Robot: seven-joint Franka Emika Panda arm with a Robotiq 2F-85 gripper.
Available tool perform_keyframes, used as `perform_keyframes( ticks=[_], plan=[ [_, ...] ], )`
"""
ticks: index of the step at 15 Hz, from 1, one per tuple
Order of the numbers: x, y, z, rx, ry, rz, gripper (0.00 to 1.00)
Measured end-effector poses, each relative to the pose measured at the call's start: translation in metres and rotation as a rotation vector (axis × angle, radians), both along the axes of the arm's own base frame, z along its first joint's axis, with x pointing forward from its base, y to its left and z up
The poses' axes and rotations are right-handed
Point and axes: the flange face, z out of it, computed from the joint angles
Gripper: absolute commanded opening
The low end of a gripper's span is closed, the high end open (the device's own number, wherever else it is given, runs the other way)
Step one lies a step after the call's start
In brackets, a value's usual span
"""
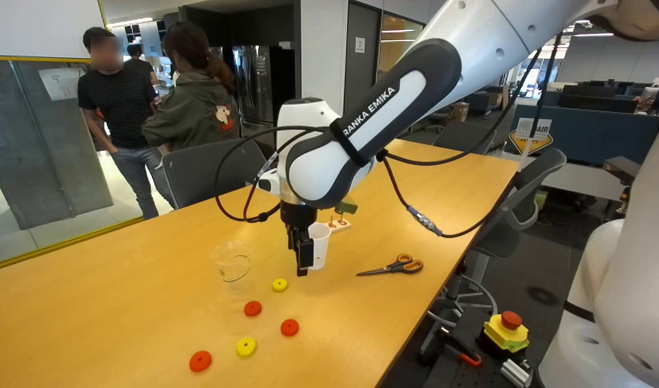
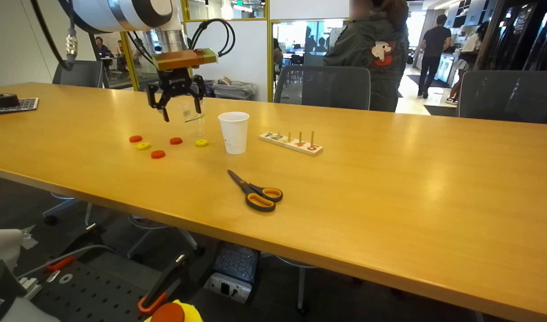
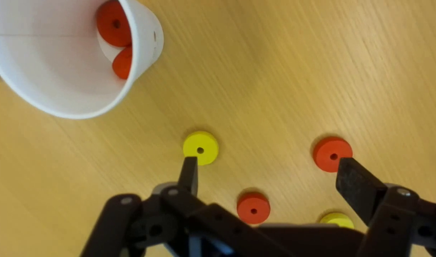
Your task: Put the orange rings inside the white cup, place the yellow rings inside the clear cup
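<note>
The black gripper (image 2: 182,114) hangs spread wide over the tan wooden table (image 1: 119,312). Two flat, round red-orange rings (image 3: 112,34) show inside the round white cup (image 2: 234,134); three more lie on the table. Two flat yellow rings (image 1: 246,350) lie there — one between the white cup and those three. The round see-through cup (image 1: 234,269) stands past them, toward the table's long edge away from the robot base (image 1: 594,312).

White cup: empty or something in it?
Not empty: the wrist view looks into the white cup and shows two orange rings inside. Whether more are hidden in there, cannot tell.
</note>
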Motion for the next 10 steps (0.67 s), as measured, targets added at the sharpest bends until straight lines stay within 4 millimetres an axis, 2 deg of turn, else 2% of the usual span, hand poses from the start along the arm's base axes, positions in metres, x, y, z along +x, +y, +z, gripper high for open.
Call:
perform_keyframes(
  ticks=[6,10],
  plan=[
    [0.015,-0.001,-0.044,-0.028,0.059,0.051,1.0],
    [0.035,0.005,-0.061,-0.026,0.072,0.075,1.0]
  ],
)
